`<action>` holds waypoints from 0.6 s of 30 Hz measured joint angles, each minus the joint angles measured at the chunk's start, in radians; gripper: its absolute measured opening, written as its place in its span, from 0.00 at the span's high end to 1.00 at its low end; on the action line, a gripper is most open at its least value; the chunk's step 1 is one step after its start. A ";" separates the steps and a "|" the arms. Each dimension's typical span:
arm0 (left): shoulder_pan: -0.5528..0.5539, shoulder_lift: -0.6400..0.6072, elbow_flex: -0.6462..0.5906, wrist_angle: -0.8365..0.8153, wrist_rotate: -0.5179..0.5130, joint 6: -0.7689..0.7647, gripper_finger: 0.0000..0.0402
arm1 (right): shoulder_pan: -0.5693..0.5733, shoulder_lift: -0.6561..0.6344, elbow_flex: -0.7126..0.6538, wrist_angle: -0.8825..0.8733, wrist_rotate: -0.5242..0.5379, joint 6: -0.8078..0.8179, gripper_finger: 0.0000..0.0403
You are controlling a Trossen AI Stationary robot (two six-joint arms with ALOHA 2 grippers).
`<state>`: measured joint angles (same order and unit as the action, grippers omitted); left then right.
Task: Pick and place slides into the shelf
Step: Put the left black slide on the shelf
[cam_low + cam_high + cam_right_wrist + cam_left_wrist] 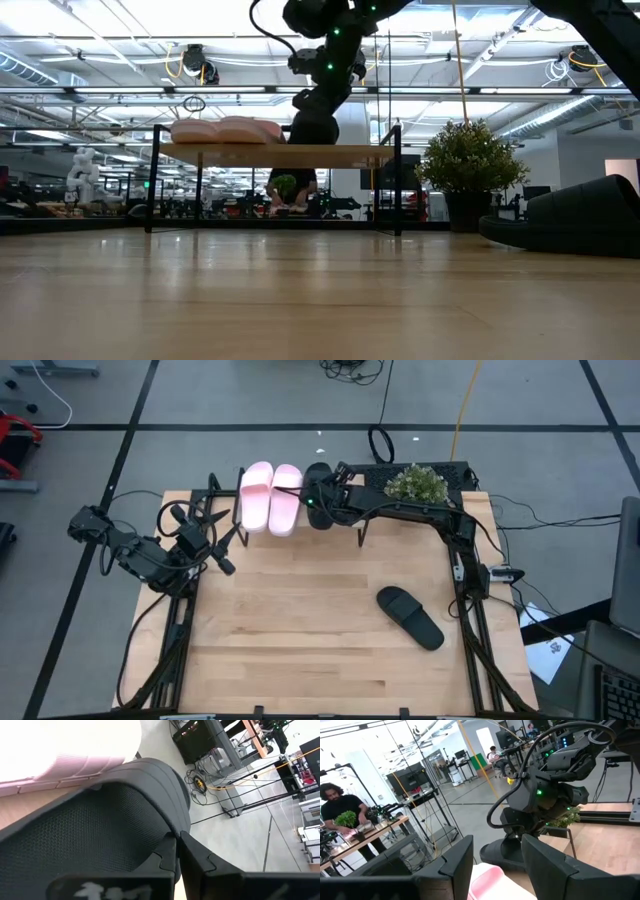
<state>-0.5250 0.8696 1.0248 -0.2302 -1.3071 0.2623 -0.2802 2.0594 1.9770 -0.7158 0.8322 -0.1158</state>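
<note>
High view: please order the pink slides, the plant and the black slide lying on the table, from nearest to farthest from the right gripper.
From the right gripper, at the shelf's back:
1. Pink slides, just beside it on the shelf.
2. Plant, farther along on the other side.
3. Black slide, out on the table, toward the front.

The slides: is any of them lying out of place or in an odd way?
One black slide lies alone and askew on the table, away from the shelf. The pink pair sits side by side on the shelf, and the right gripper holds the other black slide beside them.
</note>
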 joint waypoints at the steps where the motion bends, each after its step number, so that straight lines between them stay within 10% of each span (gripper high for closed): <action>1: 0.000 0.000 0.000 0.000 0.000 0.000 0.56 | 0.000 0.000 0.000 0.000 -0.004 0.000 1.00; 18: 0.000 0.000 0.000 0.000 0.000 0.015 0.56 | -0.009 -0.001 0.000 -0.005 -0.077 0.059 0.95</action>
<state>-0.5251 0.8696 1.0248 -0.2307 -1.3075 0.2777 -0.2890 2.0583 1.9770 -0.7204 0.7547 -0.0570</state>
